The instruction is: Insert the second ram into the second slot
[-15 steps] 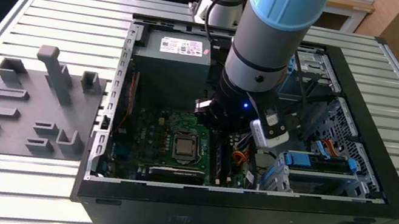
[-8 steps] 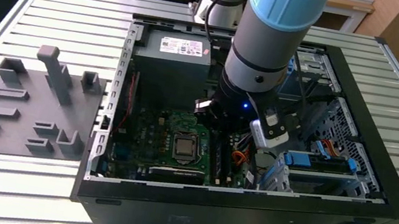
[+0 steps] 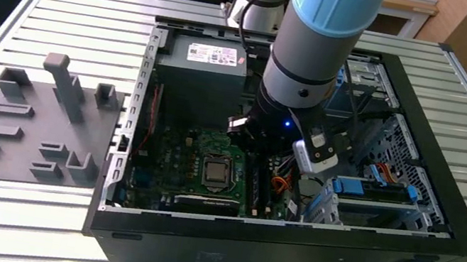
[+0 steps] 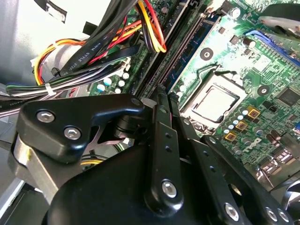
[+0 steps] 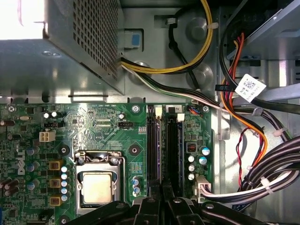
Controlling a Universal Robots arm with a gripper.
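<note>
Found the tool nearest the lens in the second wrist view, lower centre of the frame, with fingers drawn narrow and nearly together. Could not confirm any grip between them. Stood directly over the near end of the two memory slots, at the bottom centre of the first wrist view.

Traced the slots from the fingertips towards the upper right of the second wrist view. Noted a thin blue board edge, taken as the second ram, lying along that slot line near the top of the frame. Could not tell whether fully seated.

Located the processor socket beside the slots on the green motherboard, at lower left in the first wrist view. Recorded the cable bundle at lower right and the power supply at upper left.

Showed, in the exterior view, the arm reaching down into the open computer case at frame centre. Rested the case on the slatted counter, with a grey fixture tray at left.
</note>
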